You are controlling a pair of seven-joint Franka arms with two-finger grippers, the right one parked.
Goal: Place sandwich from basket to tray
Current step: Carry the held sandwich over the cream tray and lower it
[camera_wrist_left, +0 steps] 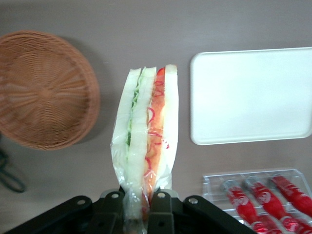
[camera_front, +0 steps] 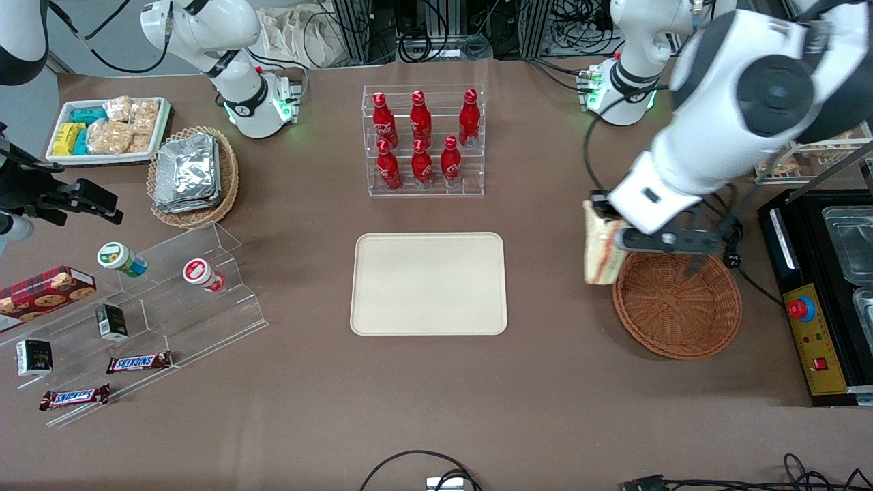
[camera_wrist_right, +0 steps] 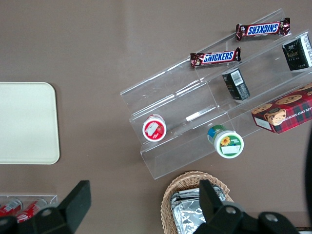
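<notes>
While the end effector (camera_wrist_left: pixel 137 202) is clamped on one end of the plastic-wrapped sandwich (camera_wrist_left: pixel 146 146), the wedge hangs in the air clear of the bench (camera_front: pixel 545 382), its green and red filling layers showing along the edge. From the front, the sandwich (camera_front: pixel 601 251) sits at about ten o'clock off the rim of the reddish-brown wicker basket (camera_front: pixel 677 305), partly over that rim and partly over bare bench between basket and tray. The basket (camera_wrist_left: pixel 45 90) holds nothing else that I can see. The cream tray (camera_front: pixel 430 284) lies flat at mid-bench, toward nine o'clock from the basket and well apart from it. At twelve o'clock from the tray stands a clear acrylic rack (camera_front: pixel 424 141) carrying six red cola bottles (camera_front: pixel 421 140) in two stepped rows.
</notes>
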